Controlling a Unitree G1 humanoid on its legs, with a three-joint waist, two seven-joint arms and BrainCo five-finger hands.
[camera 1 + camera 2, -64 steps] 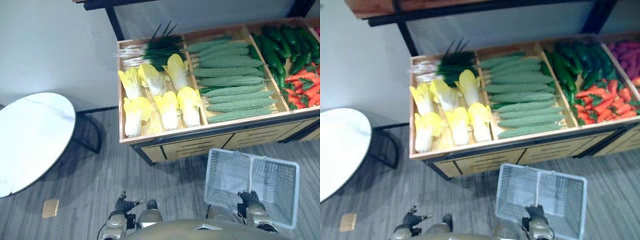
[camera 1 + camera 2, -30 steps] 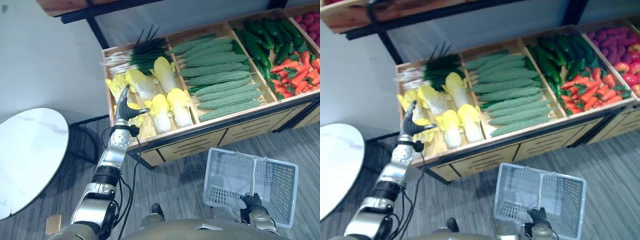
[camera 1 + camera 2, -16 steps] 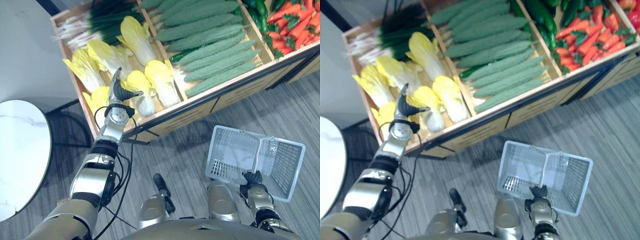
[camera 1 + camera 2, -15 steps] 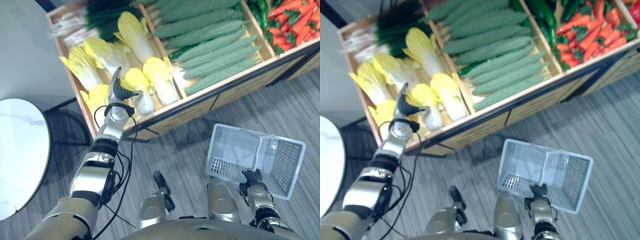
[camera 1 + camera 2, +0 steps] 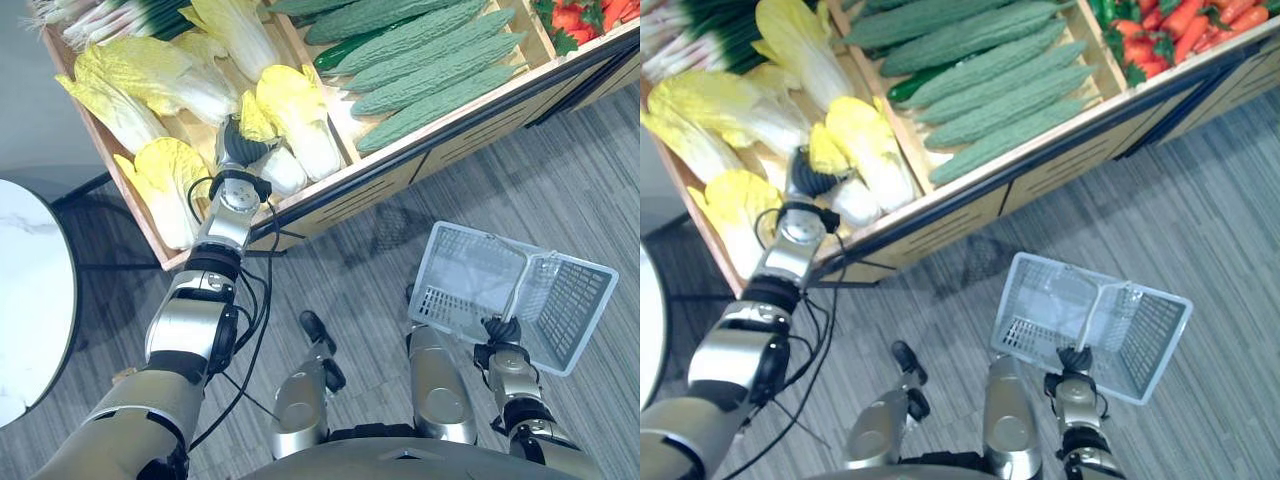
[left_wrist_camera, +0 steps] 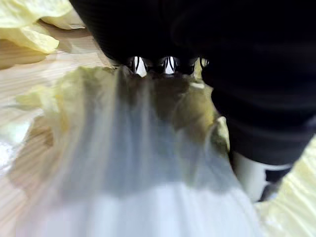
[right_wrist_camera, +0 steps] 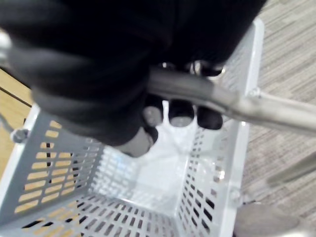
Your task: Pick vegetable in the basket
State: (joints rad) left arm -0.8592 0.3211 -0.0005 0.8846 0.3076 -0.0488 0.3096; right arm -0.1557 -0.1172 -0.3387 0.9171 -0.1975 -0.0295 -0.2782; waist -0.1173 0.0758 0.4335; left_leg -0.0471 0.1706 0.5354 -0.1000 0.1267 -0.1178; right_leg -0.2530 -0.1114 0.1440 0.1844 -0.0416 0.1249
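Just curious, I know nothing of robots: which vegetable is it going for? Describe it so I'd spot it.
Find the wooden produce stand; at its left end lie yellow-leaved, white-stemmed cabbages. Near the front edge there is one cabbage that alone has the left robot hand resting on it.

Six yellow-leaved cabbages (image 5: 875, 140) lie in one compartment of the single wooden counter (image 5: 960, 215). In the next compartment at least six bumpy green gourds (image 5: 1005, 105) can be counted up to the view's edge, with one smooth dark cucumber (image 5: 910, 90) among them. There is one bunch of green onions (image 5: 710, 25), its stalks too fine to count, and a cropped heap of red carrots (image 5: 1160, 20), also uncountable. One white basket (image 5: 1145, 340), one round white table (image 5: 30, 300), and two hands: left hand (image 5: 237, 150), right hand (image 5: 500, 330).
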